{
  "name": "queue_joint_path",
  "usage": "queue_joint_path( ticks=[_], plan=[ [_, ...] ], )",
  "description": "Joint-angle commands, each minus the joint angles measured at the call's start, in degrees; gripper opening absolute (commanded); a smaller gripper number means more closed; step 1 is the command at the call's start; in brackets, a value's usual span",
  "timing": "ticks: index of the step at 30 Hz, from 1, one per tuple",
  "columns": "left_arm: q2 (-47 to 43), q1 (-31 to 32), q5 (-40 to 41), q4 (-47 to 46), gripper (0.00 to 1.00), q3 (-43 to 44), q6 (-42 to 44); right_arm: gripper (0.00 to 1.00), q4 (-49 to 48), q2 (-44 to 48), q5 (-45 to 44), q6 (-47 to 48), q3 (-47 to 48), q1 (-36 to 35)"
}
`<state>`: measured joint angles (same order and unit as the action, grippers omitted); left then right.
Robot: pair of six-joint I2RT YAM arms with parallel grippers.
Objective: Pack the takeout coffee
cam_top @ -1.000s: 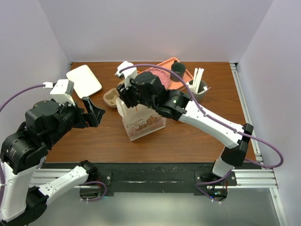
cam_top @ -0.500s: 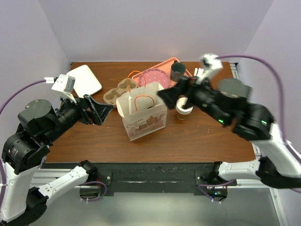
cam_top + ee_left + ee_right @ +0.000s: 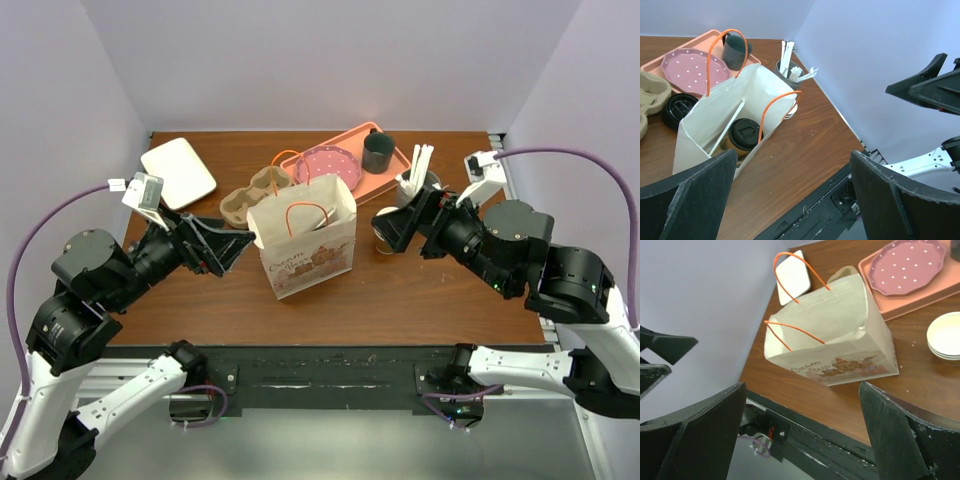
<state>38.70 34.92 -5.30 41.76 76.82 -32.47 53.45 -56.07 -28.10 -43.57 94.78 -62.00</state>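
Left wrist view looks down into an open paper bag [image 3: 715,117], where the coffee [image 3: 744,134] stands upright on the bottom with its black sip lid on, toward the end of the bag away from this camera. Neither arm has hold of it.

Seen from the top external camera, the bag stands upright in the middle of the table [image 3: 420,290], orange handles up and printed face toward the arm bases. The left gripper [image 3: 238,244] points at the bag from the left, close to its side, jaws spread wide with nothing between them. The right gripper [image 3: 392,228] hangs off the bag's right side, apart from it, jaws likewise wide and empty, and partly covers a stack of cups [image 3: 945,335] on the table just behind it.

Behind the bag lie a pulp carrier [image 3: 250,195] and a pink tray [image 3: 398,168] bearing a dotted plate [image 3: 330,163] and a dark mug [image 3: 378,152]. A holder [image 3: 420,182] of white sticks stands just right of the tray. A white square lid [image 3: 178,170] lies at the far left corner.
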Motion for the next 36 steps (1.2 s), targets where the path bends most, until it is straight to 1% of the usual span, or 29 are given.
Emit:
queue_joint_path(
  ticks=[1,15,36],
  plan=[
    [-0.8,0.2,-0.5,-5.5,1.0,-1.3,-3.5,0.99,-0.6,3.3,-3.9,-0.3,-0.1,-0.2],
    [-2.6,0.1,2.0,-4.8,1.0,-0.4,-4.8,0.99,-1.7,3.6,-2.5,1.8,-0.9,-0.2],
    [-3.5,0.1,2.1,-4.1,1.0,-0.7,-5.0,0.99,0.2,7.6,-4.1,-1.3,-5.6,-0.2]
  ],
)
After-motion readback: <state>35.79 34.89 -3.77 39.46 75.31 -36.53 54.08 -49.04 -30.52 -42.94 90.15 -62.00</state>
